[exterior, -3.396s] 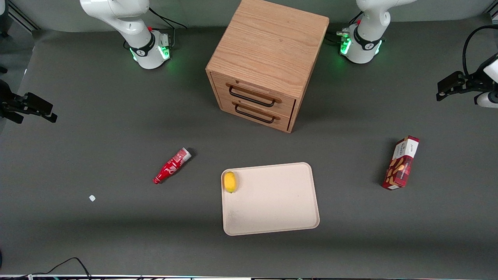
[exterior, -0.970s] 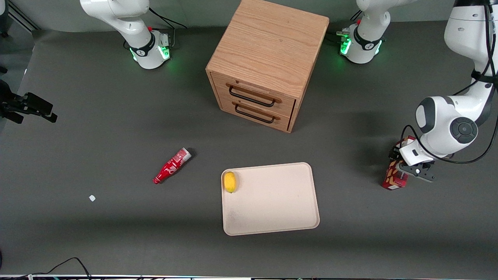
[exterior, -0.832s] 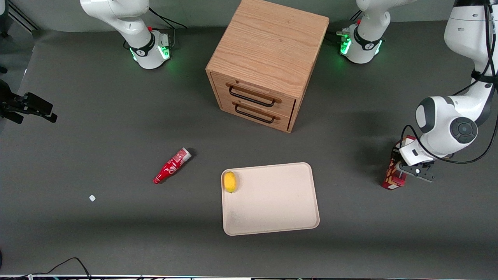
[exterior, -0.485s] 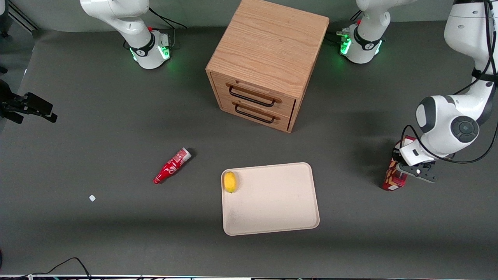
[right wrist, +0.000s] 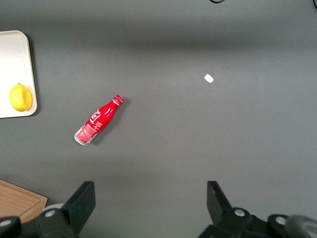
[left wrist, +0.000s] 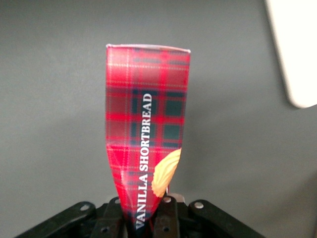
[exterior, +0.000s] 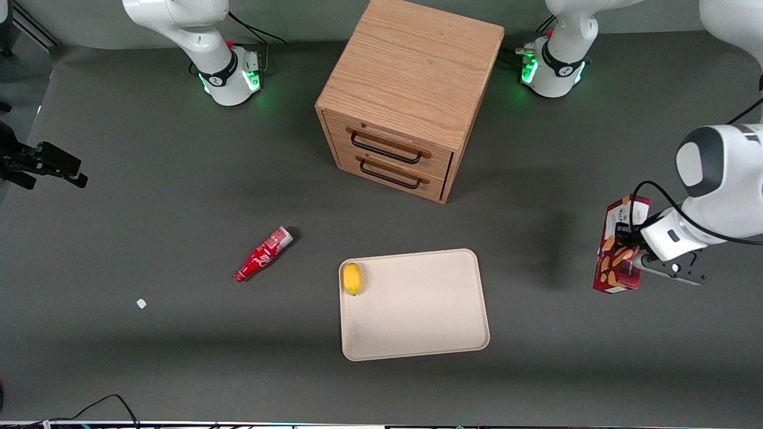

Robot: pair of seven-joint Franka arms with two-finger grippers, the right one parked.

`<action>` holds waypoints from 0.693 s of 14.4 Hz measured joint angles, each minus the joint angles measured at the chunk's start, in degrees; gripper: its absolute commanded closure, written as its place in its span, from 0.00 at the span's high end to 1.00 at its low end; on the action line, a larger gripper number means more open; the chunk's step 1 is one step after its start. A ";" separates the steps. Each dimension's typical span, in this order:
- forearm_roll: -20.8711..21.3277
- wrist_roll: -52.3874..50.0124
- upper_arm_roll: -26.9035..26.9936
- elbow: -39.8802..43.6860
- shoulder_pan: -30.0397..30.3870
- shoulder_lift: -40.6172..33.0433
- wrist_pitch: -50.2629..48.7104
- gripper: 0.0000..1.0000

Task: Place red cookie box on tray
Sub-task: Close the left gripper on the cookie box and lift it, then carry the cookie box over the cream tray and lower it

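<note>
The hand (exterior: 633, 251) grips the red cookie box (exterior: 620, 244) above the counter (exterior: 179, 357), long axis pointing away from the front camera; the tray (exterior: 417, 333) lies well off toward the parked arm's end.

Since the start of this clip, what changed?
The left arm came in from the working arm's end of the table, and its hand closed on the red cookie box. The box now hangs lifted and slightly shifted, no longer lying on the table. The tray, lemon, red bottle and drawer cabinet stayed put.
</note>
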 measured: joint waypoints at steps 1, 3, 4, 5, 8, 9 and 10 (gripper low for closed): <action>-0.07 -3.70 -0.12 3.34 -1.48 0.25 -3.02 0.00; -0.09 -11.68 -0.90 10.06 -4.55 1.89 -7.77 0.00; -0.09 -16.20 -1.46 13.58 -6.25 3.53 -9.34 0.00; -0.08 -20.66 -1.80 16.99 -8.13 5.61 -10.16 0.00; 0.05 -32.81 -2.19 26.47 -14.52 14.25 -10.40 0.00; 0.40 -36.18 -2.19 29.48 -16.57 17.59 -9.81 0.00; 0.97 -39.36 -2.18 32.17 -18.47 20.86 -8.50 0.00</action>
